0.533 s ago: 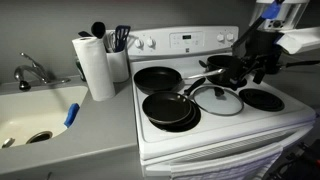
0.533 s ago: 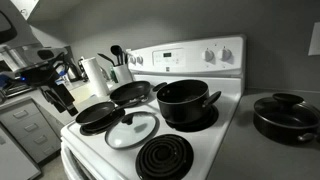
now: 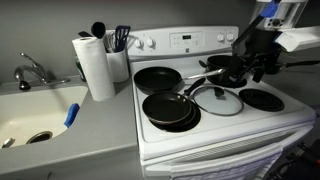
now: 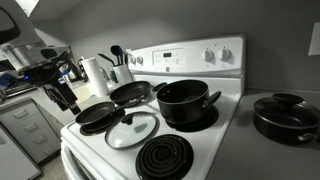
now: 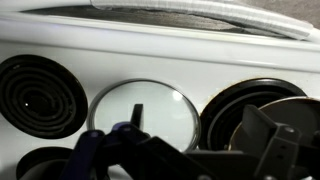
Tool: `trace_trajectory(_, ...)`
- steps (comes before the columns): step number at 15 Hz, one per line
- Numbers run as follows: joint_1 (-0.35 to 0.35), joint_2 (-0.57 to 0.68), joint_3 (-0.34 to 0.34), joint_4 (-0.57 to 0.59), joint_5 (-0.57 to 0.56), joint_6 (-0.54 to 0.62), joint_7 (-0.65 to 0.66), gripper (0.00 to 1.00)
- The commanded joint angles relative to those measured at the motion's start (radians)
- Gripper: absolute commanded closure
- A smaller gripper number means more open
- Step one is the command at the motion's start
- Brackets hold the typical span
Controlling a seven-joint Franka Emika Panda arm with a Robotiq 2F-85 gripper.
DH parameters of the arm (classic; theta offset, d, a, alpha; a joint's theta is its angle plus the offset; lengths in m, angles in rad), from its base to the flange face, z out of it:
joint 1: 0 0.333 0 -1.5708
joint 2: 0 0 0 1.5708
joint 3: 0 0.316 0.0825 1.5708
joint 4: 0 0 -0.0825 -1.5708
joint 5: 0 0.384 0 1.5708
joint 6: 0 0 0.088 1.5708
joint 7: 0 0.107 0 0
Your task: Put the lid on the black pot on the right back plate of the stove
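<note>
Though flat, lid (image 4: 131, 128) knob-up.

A paper towel roll (image 3: 97, 68) stands on the grey counter (image 3: 105, 125), just beside a white utensil crock (image 3: 119, 63) with dark utensils (image 3: 121, 36) poking up. Further along is a beige sink (image 3: 48, 96) with a chrome faucet (image 3: 32, 70) and a blue object (image 3: 71, 114) at its rim. A back frying pan (image 3: 157, 78) and a front frying pan (image 3: 168, 108) lie close together. In an exterior view a dark lidded pan (image 4: 285, 115) sits well apart.

Home kitchen: stove (image 3: 215, 135); sink (image 3: 35, 118); pans (image 3: 168, 108)
</note>
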Motion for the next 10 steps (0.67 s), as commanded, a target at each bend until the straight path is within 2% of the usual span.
trace_trajectory(1,0.001,0.015,-0.028,-0.011,-0.005,0.039,-0.01,0.0)
trace_trajectory(10,-0.007,0.05,-0.063,-0.045,0.001,0.145,-0.008,0.0)
